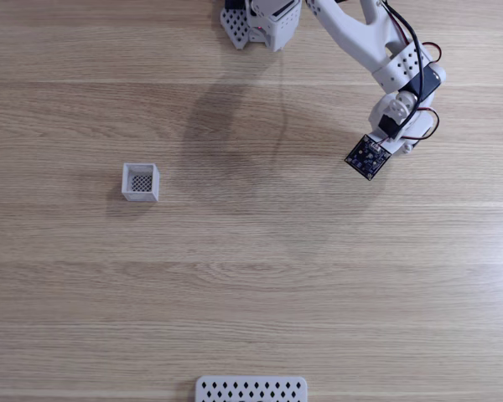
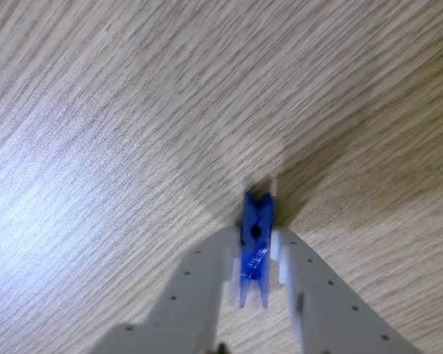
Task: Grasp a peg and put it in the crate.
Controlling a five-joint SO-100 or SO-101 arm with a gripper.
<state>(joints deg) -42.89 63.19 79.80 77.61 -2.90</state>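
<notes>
Gripper [image 2: 255,247] closed on peg [image 2: 255,243] — blue clothespin pinched upright between white fingers [image 2: 199,284], just above tabletop [image 2: 96,147]. Crate [image 1: 141,182] well off to gripper's left in fixed view. Lift clear first, keep squeeze steady — release only over crate opening.

A light wooden table [image 1: 235,276] with long grain lines running left to right fills the fixed view. A soft grey shadow [image 1: 235,126] lies on the boards at the far middle. At the near edge a flat white perforated panel [image 1: 251,389] rests on the wood. Lighting is even and bright.
</notes>
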